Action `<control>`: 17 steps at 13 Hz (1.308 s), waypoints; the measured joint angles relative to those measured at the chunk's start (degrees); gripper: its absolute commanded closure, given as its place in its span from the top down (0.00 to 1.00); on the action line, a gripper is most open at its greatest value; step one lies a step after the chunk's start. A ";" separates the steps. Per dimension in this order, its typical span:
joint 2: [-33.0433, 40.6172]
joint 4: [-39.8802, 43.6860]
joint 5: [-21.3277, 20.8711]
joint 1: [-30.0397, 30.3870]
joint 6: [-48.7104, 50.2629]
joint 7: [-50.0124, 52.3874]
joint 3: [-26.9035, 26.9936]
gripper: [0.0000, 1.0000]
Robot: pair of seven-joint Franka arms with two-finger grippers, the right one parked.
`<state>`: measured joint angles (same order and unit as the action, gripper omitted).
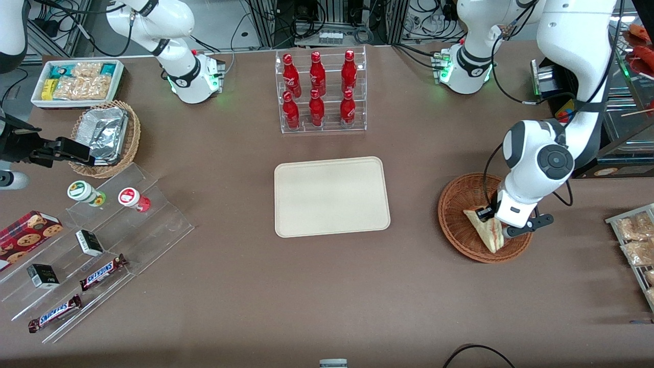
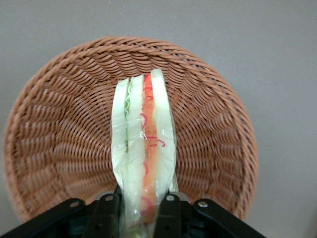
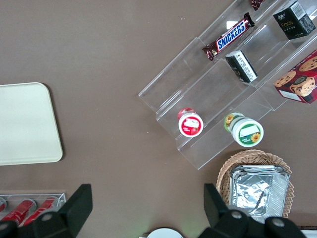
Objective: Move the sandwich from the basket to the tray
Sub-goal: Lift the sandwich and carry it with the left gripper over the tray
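Note:
The sandwich is a wrapped white-bread wedge with red, orange and green filling, standing on edge in the reddish-brown wicker basket at the working arm's end of the table. My left gripper is down in the basket and shut on the sandwich. In the left wrist view the sandwich is squeezed between the two black fingers, with the basket below it. The cream-beige tray lies bare at the table's middle, toward the parked arm from the basket.
A clear rack of red bottles stands farther from the front camera than the tray. Packets on a rack lie at the working arm's table edge. A foil basket, snack bin and acrylic snack steps are at the parked arm's end.

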<state>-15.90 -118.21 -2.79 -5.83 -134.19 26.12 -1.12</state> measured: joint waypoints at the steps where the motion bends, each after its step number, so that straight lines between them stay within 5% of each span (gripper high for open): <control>1: 1.07 2.80 -0.01 -0.71 5.24 -0.02 -0.06 0.00; 6: 3.18 19.68 0.55 -8.95 24.60 0.83 -0.51 0.00; 11: 1.02 24.58 2.33 -21.03 25.71 5.82 -0.83 0.00; 17: -10.68 31.62 2.82 -32.90 23.20 14.08 -0.93 0.00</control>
<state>-26.58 -86.59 0.03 -38.73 -110.99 40.21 -2.05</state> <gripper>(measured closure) 0.828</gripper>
